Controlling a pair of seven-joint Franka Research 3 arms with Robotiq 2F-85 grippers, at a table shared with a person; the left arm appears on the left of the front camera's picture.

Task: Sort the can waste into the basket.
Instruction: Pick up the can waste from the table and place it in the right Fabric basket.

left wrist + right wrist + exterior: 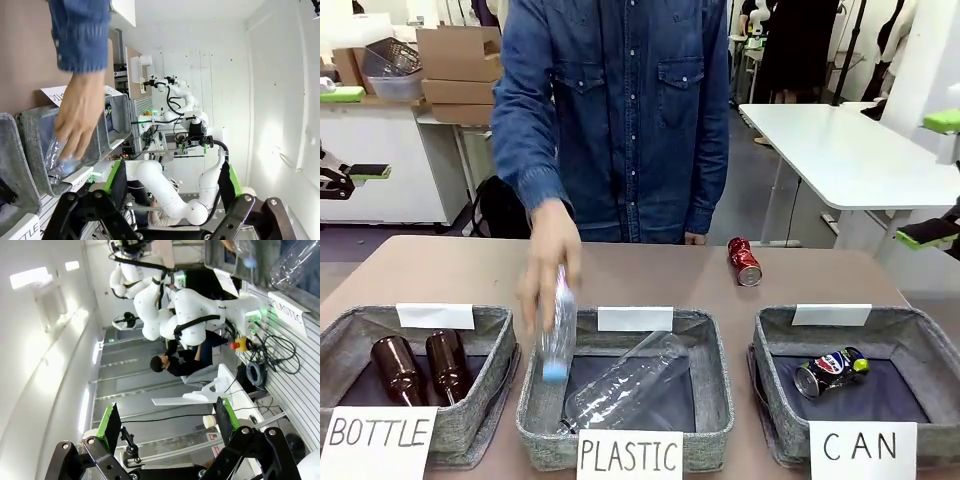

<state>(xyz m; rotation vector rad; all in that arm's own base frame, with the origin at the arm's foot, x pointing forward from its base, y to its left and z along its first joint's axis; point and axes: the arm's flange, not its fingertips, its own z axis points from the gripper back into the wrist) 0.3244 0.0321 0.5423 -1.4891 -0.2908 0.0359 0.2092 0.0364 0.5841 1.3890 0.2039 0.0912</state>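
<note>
My left gripper (172, 182) and right gripper (166, 424) are both wide open, empty. The red can (744, 261) is on the table (650, 275), well apart, down-left of the right gripper. The blue can (828, 368) is in the basket (910, 325) below it. I risk clipping the person's hand (548, 262), or the red can may roll off.

the basket signed "bottle" (460, 425) holds two brown glass bottles (400, 370) side by side. the basket signed "plastic" (548, 445) holds a clear plastic bottle (630, 380) lying diagonally. cardboard boxes (460, 65) stand stacked behind.
</note>
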